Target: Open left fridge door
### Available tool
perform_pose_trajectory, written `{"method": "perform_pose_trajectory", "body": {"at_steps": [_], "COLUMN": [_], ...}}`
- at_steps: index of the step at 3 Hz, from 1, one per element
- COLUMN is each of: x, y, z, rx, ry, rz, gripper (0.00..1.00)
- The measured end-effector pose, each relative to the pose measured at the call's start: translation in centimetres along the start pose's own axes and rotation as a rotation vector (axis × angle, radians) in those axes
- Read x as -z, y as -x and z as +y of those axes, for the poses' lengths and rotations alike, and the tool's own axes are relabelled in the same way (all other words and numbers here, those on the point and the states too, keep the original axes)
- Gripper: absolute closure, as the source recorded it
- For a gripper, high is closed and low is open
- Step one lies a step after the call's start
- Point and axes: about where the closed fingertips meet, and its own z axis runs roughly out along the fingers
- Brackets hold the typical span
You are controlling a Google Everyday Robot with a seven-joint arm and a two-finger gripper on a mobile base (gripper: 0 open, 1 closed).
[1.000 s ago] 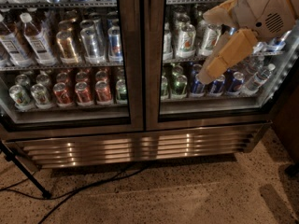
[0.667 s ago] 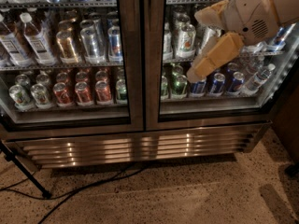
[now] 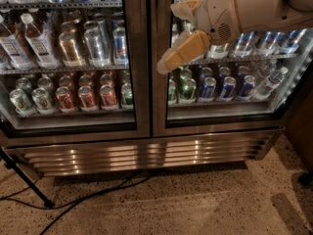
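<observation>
**Gripper shifted left, toward where the doors meet**

Since a second ago my gripper (image 3: 167, 37) has travelled left and slightly up across the right door (image 3: 234, 116), and it now hangs in front of that door's inner steel upright. My fingers (image 3: 182, 54) stand apart, one above the other, with nothing clamped between them; the lower one slants down and to the left. The left door (image 3: 139, 77) lies just left of my lower fingertip, shut and flush with its twin. I cannot tell whether I touch any steel. The fridge (image 3: 146, 137) fills the view behind and around my hand. Blue and silver cans (image 3: 230, 87) sit below and to the right of my hand, behind the right glass. Bottles (image 3: 34, 43) stand well to the left at about my hand's height, and red cans (image 3: 88, 97) sit lower left. The grille (image 3: 146, 155) runs well below my hand. Lower still, a black cable (image 3: 98, 195) trails over the speckled floor (image 3: 205, 204), and a stand leg (image 3: 24, 180) slants far to the lower left.
</observation>
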Motion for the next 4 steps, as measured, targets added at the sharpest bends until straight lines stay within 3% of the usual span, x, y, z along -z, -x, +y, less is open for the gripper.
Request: {"method": "perform_pose_trajectory", "body": {"at_steps": [1,3,4], "x": [0.0,-4.5,-5.5], "y": [0.0,2.1,2.8], "z": [0.0,-2.2,-3.1], "rx": [0.000,0.045,0.061], "ry": [0.000,-0.008,-0.026], "rz": [0.000,-0.170,-0.201], "gripper": [0.00,0.00,0.00]}}
